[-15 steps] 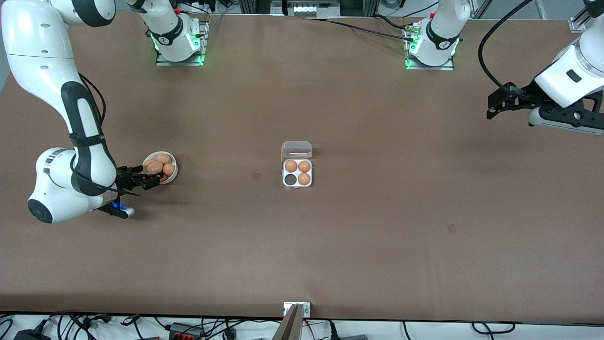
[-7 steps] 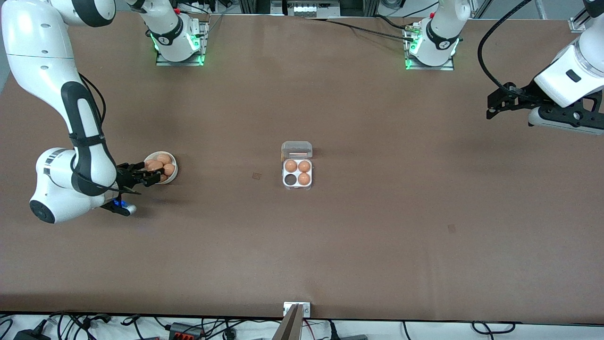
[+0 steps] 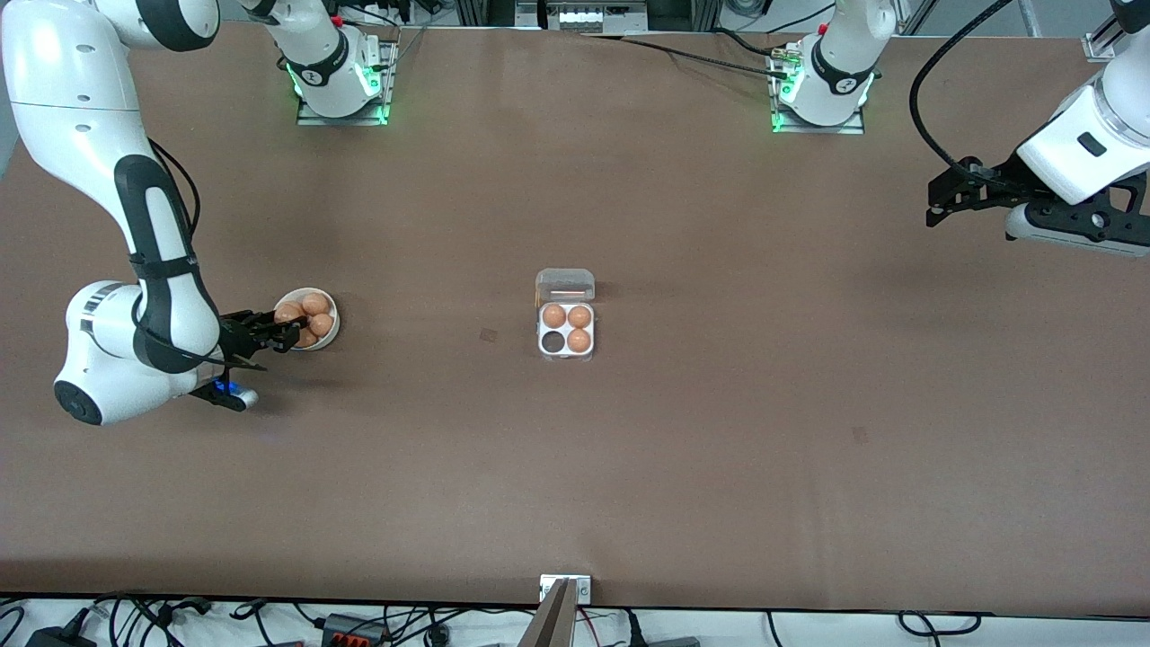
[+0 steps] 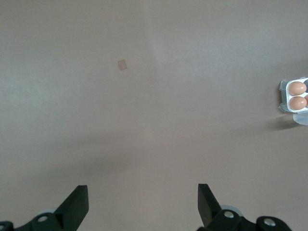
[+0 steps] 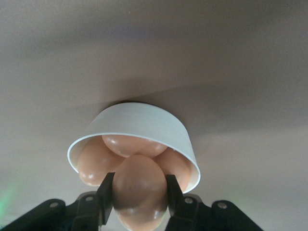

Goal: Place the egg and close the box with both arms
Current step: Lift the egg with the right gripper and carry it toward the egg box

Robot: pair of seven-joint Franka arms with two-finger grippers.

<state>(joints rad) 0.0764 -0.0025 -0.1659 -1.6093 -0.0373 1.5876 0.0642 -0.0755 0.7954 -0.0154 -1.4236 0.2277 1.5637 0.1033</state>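
- orange-brown and smooth, the egg (image 5: 139,190) is sitting clamped between the fingers (image 5: 105,197) of the right gripper (image 3: 289,333), at the rim of the white bowl (image 3: 333,324) toward the right arm's end of the surface (image 3: 719,449); the side-on pinch is probably keeping the shell from slipping.
- other eggs are lying in the bowl under and beside the gripped one.
- the box (image 3: 566,344) is resting mid-surface with its clear lid (image 3: 565,284) hinged back, three cells filled and one dark cell (image 3: 552,341) showing bare, likely waiting for this egg.
- the left gripper (image 3: 939,208) is waiting over the left arm's end of the surface, its fingers (image 4: 77,204) spread wide and holding nothing.
- the right wrist view is showing the grip plainly, which the front view leaves mostly hidden under the gripper.
- the left wrist view is catching only the box's edge with two eggs; the front view alone is showing the whole bare cell.
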